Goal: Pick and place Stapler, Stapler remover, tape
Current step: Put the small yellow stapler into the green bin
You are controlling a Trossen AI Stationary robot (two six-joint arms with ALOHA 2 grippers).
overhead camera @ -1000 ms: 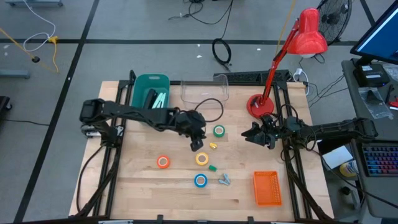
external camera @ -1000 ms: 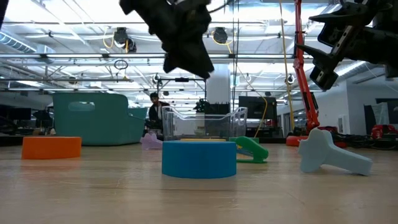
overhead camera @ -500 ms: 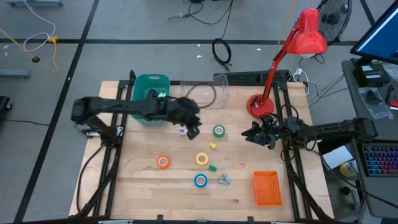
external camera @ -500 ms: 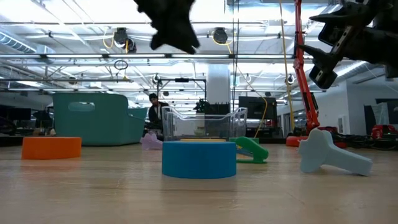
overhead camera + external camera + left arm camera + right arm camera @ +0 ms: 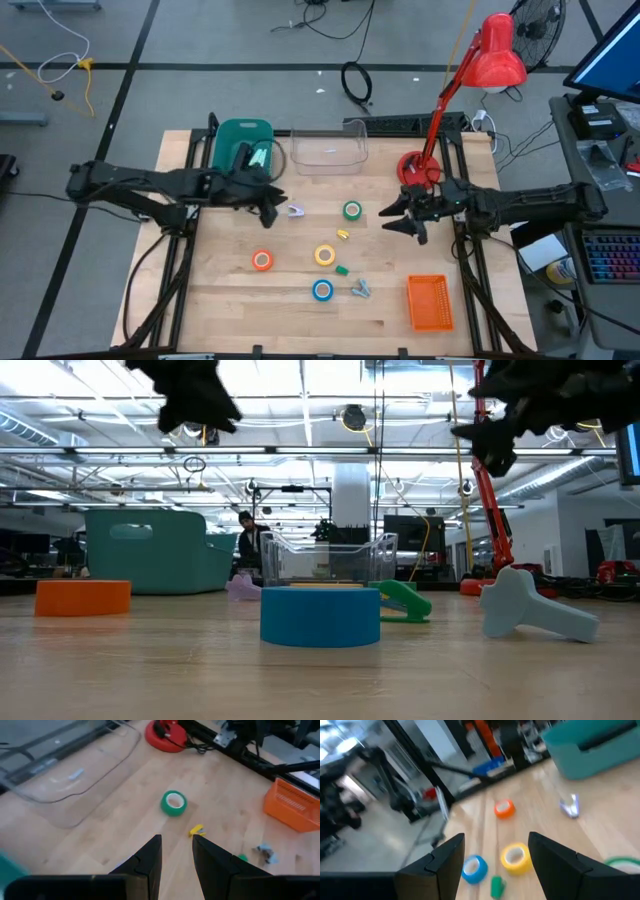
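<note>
Tape rolls are all loose on the table: green [image 5: 352,210] sits mid-table between my two grippers, while yellow [image 5: 325,255], orange [image 5: 262,260] and blue [image 5: 322,290] are strung out toward the edge away from the lamp [image 5: 497,55]. My left gripper [image 5: 176,840] hangs by the teal bin [image 5: 228,135], jaws only a crack apart and holding nothing. My right gripper [image 5: 496,837] hovers just right of green, jaws wide and empty too. So I reckon green is the right one's job. I'd come straight down, straddle the ring across its width or drop one finger in the hole, and squeeze gently so it doesn't squirt out. Watch the little yellow bit [image 5: 342,235] just beside it, and keep the left arm back so we don't bump. There's also a pale lilac piece [image 5: 295,210] on the wood right by my left jaws, can't tell what it is tbh. Containers: the teal bin, near the left corner on the lamp edge, has a dark thing and some pale bits in it, maybe the stapler, not sure. I see nothing in the clear tub [image 5: 330,165] next to it, nor in the orange basket [image 5: 430,302] near the opposite right corner.
</note>
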